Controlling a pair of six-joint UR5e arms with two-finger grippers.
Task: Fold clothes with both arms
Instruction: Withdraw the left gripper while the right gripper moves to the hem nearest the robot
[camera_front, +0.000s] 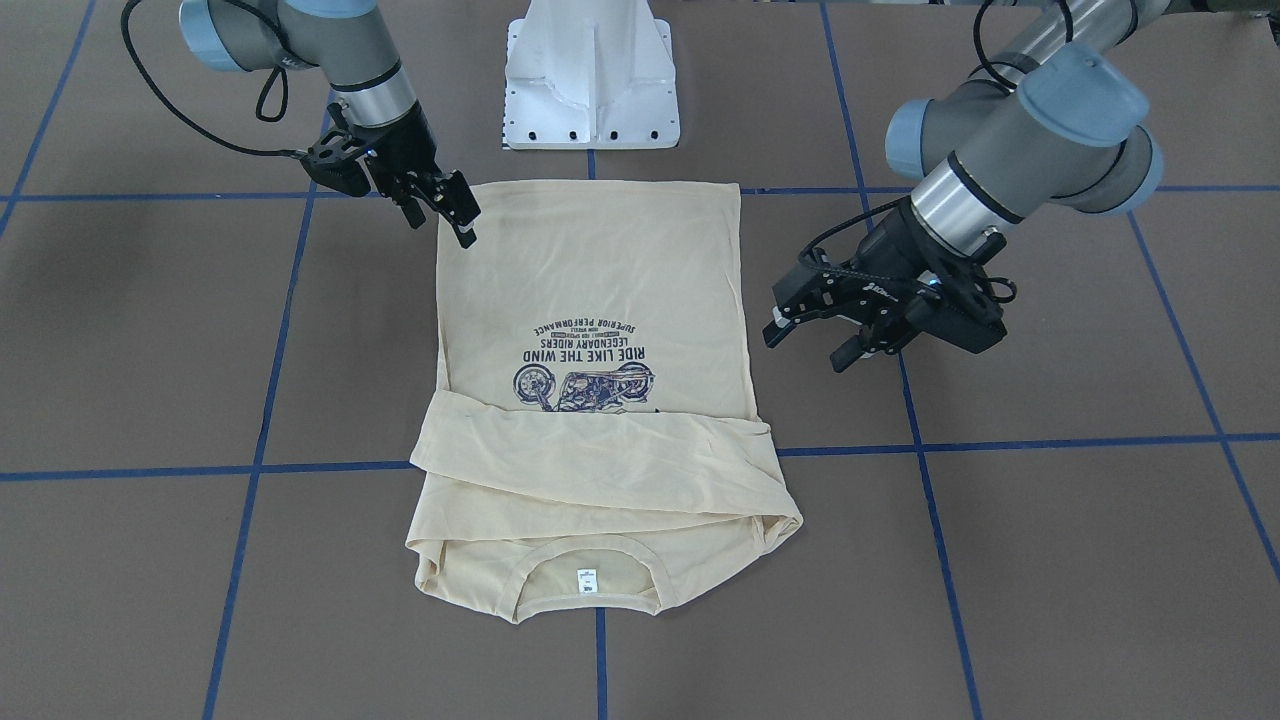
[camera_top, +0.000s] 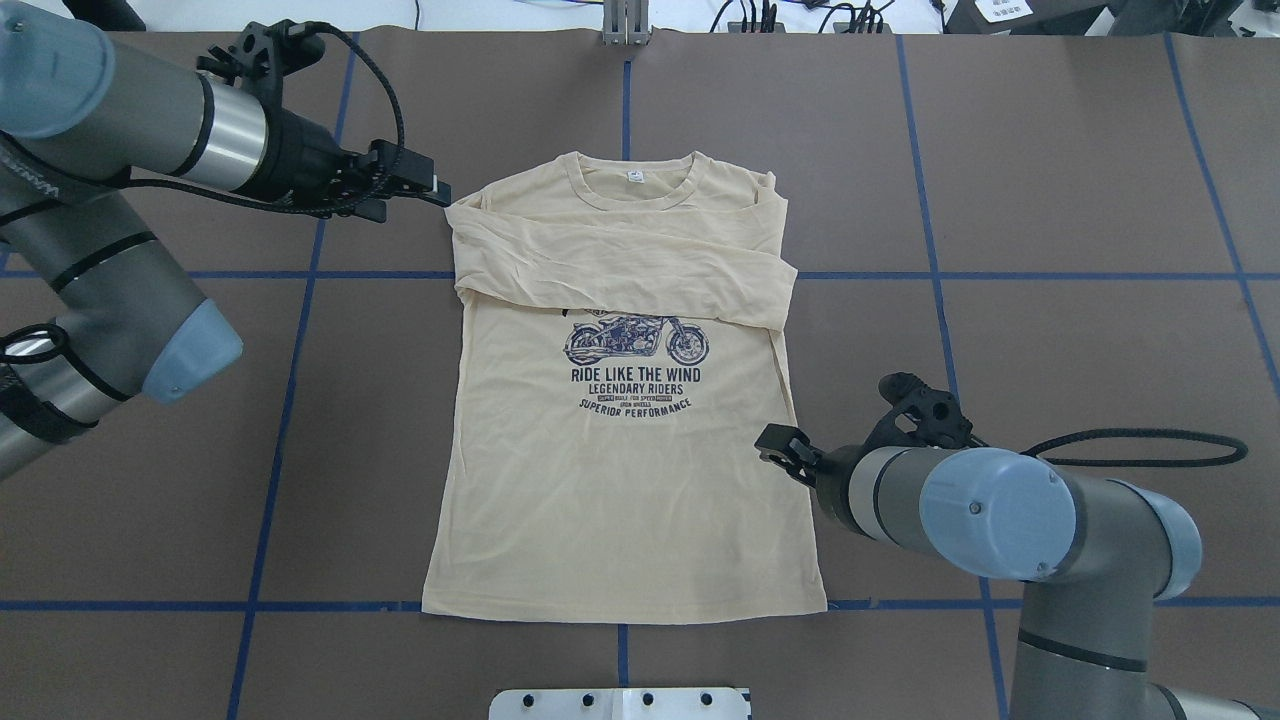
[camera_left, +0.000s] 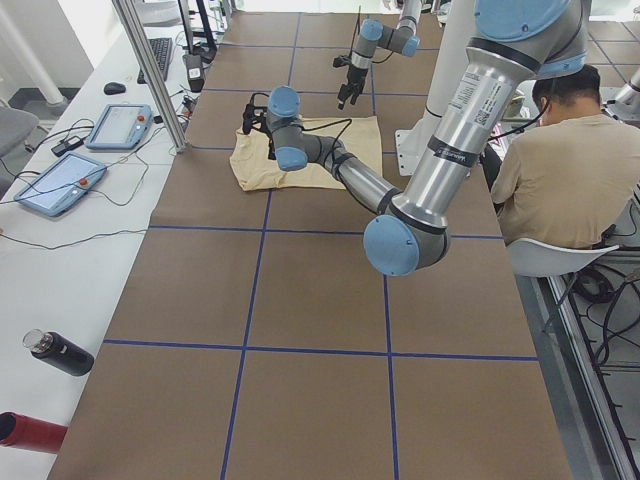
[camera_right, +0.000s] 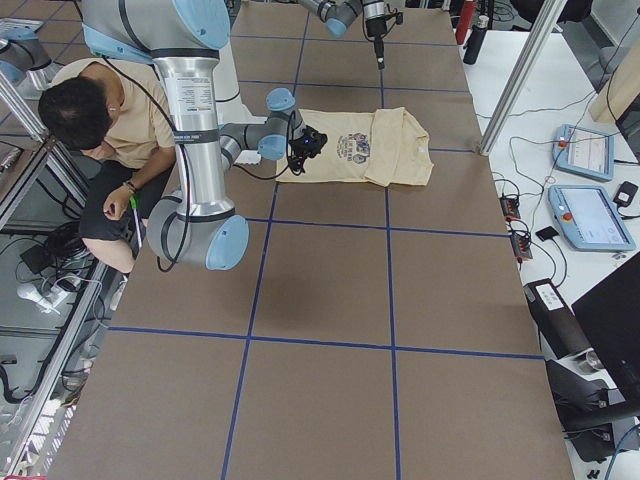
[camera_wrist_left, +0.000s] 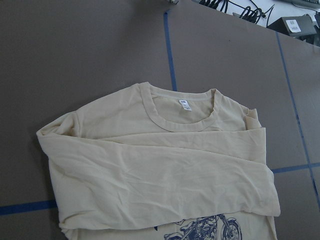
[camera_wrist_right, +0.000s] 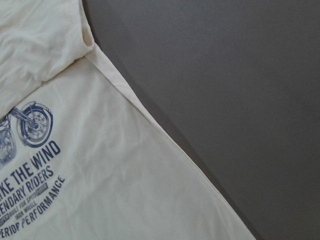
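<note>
We cannot read the tiny neck label (camera_top: 633, 176), and the folded sleeve (camera_top: 620, 280) hides the top of the motorcycle print (camera_top: 636, 372). In the right wrist view that print is cut off at 9 o'clock. Overhead, the right gripper (camera_top: 785, 452) sits mostly behind its own wrist.

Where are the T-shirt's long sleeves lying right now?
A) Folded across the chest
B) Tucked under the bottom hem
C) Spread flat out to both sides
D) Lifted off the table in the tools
A: on the T-shirt, the sleeves lie in a band across the chest, between the collar and the motorcycle print, covering the print's top edge.
</note>
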